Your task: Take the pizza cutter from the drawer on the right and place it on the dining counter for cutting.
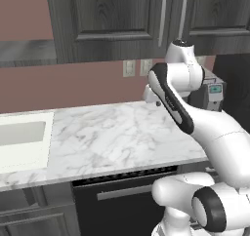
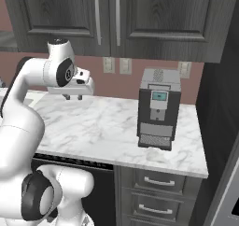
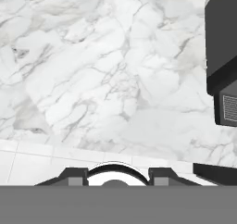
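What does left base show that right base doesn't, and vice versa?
Left base view alone: most of the built-in sink set into the worktop at far left, and most of a grey strip on the wall above it.

Right base view alone: the stack of closed drawers under the worktop's right end, the coffee machine's whole front with its small screen, and the gripper hanging above the marble, nothing visible between its fingers.

Both: the marble worktop, the dark upper cabinets with bar handles, the wall outlets, the coffee machine, the dark appliance front below, and the white arm.
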Tool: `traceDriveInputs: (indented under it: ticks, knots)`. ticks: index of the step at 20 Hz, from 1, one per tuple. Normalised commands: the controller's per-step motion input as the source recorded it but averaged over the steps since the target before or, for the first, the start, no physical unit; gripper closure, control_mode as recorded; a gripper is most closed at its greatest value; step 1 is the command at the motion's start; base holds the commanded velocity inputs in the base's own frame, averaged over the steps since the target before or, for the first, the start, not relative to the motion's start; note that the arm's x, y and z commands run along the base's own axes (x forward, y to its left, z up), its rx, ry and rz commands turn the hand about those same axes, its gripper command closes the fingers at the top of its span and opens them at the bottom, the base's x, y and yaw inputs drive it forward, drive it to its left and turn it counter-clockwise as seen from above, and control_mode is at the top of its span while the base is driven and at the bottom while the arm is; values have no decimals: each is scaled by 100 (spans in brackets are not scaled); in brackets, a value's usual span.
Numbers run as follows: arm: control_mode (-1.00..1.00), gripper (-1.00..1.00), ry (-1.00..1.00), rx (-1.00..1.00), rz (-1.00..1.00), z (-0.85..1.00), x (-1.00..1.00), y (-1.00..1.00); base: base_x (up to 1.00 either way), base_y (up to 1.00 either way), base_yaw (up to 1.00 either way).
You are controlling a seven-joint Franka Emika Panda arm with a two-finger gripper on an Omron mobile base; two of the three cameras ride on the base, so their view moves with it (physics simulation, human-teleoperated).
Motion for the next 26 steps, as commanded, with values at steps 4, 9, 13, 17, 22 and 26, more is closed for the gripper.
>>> traceDriveInputs:
  ticks: [4,9,13,17,22,26]
  knots:
    - [-100,-100,-2,3,-6,-3,-41,-43,0,0,0]
    - [-100,-100,-7,25,-20,-34,-100,-100,0,0,0]
    - [-100,-100,-2,28,-36,-43,-85,-100,0,0,0]
    - [-100,-100,-1,24,-51,-36,-53,-72,0,0,0]
    - [-100,-100,-10,29,-31,-41,-28,-82,0,0,0]
    - [-100,-100,-18,23,-9,-50,-23,-69,0,0,0]
